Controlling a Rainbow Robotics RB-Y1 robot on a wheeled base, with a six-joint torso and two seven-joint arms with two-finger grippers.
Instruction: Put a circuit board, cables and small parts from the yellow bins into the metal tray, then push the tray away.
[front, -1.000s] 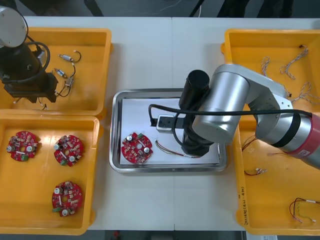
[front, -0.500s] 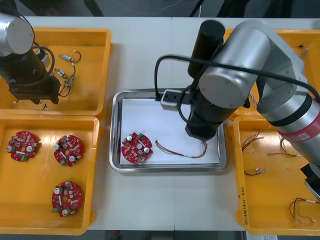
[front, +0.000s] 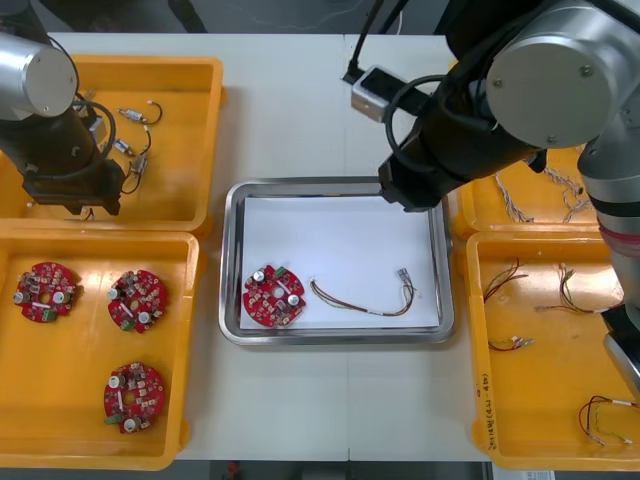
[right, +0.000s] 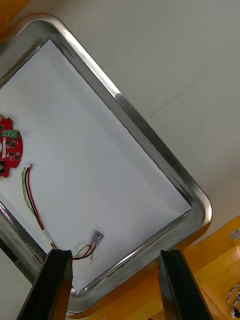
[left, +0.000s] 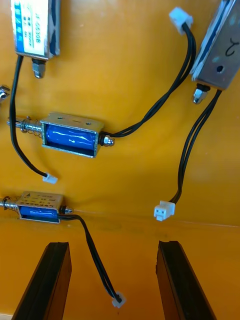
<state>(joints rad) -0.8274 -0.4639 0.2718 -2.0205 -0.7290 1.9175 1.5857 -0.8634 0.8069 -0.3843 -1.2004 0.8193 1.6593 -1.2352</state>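
Shiny metal tray (front: 233, 262) with matt white inside; glossy plastic yellow bins (front: 190, 330).

Steep overhead and right wrist (nearer) share tray (front: 330, 336).

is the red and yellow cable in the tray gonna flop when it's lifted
Probably floppy: the red and yellow cable lies in a loose curve. It looks thin, so likely light. It may slide on the white floor of the metal tray, though the rim should contain it.
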